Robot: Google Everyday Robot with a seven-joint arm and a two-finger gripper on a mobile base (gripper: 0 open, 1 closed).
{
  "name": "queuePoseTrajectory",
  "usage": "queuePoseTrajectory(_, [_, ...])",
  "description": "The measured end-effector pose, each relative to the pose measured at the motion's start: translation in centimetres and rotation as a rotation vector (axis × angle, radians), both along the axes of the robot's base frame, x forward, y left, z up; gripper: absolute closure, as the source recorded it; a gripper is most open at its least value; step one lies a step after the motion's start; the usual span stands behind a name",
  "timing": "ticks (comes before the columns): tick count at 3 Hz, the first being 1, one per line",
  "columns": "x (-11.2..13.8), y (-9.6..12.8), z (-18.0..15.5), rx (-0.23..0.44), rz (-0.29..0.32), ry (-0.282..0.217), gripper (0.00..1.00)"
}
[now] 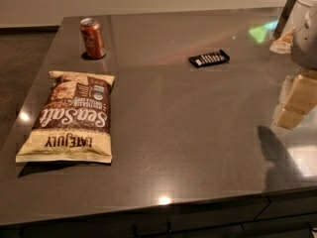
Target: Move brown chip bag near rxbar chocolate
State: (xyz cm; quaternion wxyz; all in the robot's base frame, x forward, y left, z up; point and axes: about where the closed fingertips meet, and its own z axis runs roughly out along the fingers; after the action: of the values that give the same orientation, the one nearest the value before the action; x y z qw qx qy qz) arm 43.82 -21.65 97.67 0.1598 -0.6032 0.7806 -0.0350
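From my end: chip bag lies flat on the desk, front-left, close to the left edge, its length running front to back. Soda can stands upright behind the bag, nr the back-left corner, not touching it. Further right, the rxbar lies flat twds the back, abt mid-desk, well apart from the bag. Pincer is at the far right, over the desk's right side, right of and in front of the rxbar.

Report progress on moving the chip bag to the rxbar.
Nothing is done yet: the brown chip bag lies on the left of the counter, apart from the rxbar chocolate. The hand hovers at the right edge, clear of the bag. Grasping, carrying and placing all remain.
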Motion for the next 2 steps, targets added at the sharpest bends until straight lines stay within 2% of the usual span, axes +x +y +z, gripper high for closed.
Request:
queuePoseTrajectory(1, [0.0,0.0,0.1,0.0,0.0,-0.002,0.0])
queuePoseTrajectory(2, [0.6,2.3,0.4,0.033,0.028,-0.006,0.0])
